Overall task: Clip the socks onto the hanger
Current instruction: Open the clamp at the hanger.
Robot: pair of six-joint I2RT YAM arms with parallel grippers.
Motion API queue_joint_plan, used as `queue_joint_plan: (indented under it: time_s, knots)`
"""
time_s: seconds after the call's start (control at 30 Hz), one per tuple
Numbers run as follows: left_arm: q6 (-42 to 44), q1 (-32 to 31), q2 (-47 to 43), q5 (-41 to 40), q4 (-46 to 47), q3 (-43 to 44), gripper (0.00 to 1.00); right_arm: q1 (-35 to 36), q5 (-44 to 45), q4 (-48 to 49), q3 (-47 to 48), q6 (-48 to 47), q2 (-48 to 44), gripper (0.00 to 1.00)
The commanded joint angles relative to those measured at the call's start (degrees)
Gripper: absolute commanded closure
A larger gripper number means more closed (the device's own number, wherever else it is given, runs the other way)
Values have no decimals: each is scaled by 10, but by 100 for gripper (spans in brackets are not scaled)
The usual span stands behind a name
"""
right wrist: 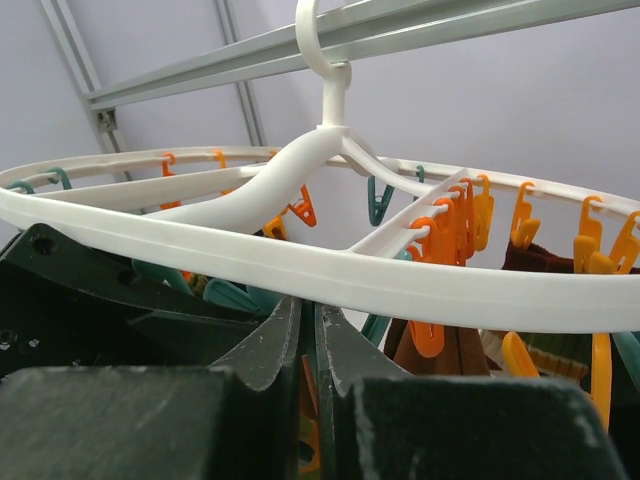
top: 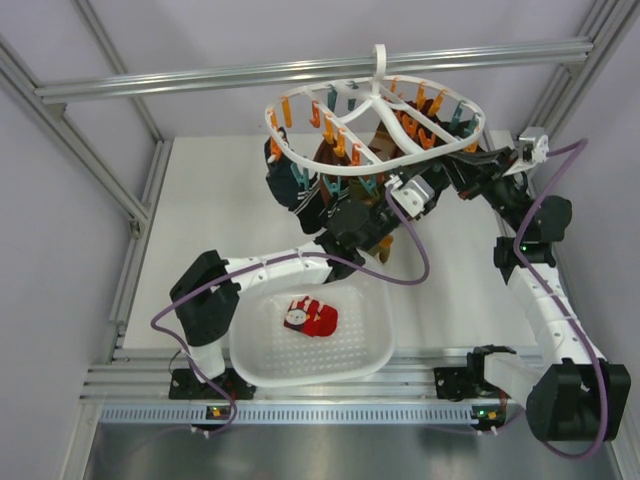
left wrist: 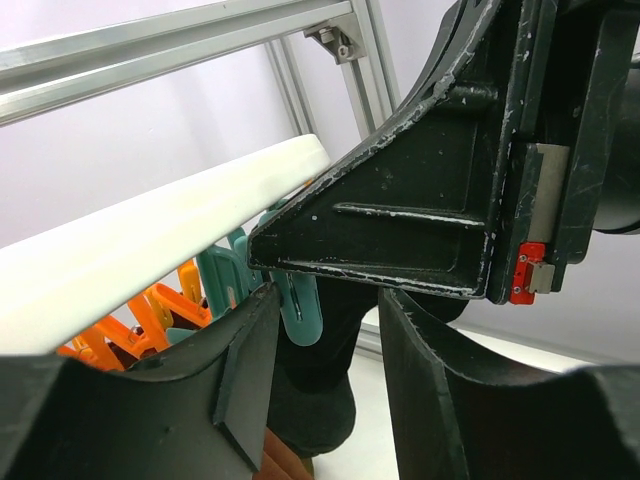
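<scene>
The white ring hanger [top: 296, 154] hangs by its hook from the rail, with orange and teal clips all round. Red sock fabric with a white patch [top: 311, 318] lies bunched in the white basket; I cannot tell if it is one sock or two. My left gripper [left wrist: 325, 300] is open and empty under the ring [left wrist: 150, 240], its jaws either side of a teal clip [left wrist: 300, 310] holding a dark sock [left wrist: 310, 400]. My right gripper [right wrist: 316, 320] is just under the ring [right wrist: 300, 265], shut on a thin clip. Both grippers meet below the hanger's front [top: 365, 210].
The white perforated basket [top: 250, 370] sits at the near edge between the arm bases. Dark and brown striped socks [right wrist: 450, 355] hang from the clips. An aluminium frame and rail [top: 300, 72] surround the table. The left arm's purple cable [top: 420, 260] loops near the basket.
</scene>
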Motion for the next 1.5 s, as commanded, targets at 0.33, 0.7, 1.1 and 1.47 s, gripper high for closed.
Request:
queue_joint_plan:
  time_s: [0.33,0.7,1.1,1.47]
  knots:
    - [-28,35,10,-47,-9,30,50,8,-63,36,11,37,-7,100]
    - [-28,40,0,-61,-26,19,44,3,-54,29,23,40,-4,100]
    - [-32,45,-24,-58,-36,-10,43,1,-46,25,30,43,7,100]
    - [-68,55,-15,6,1,1,46,2,-54,43,27,60,15,100]
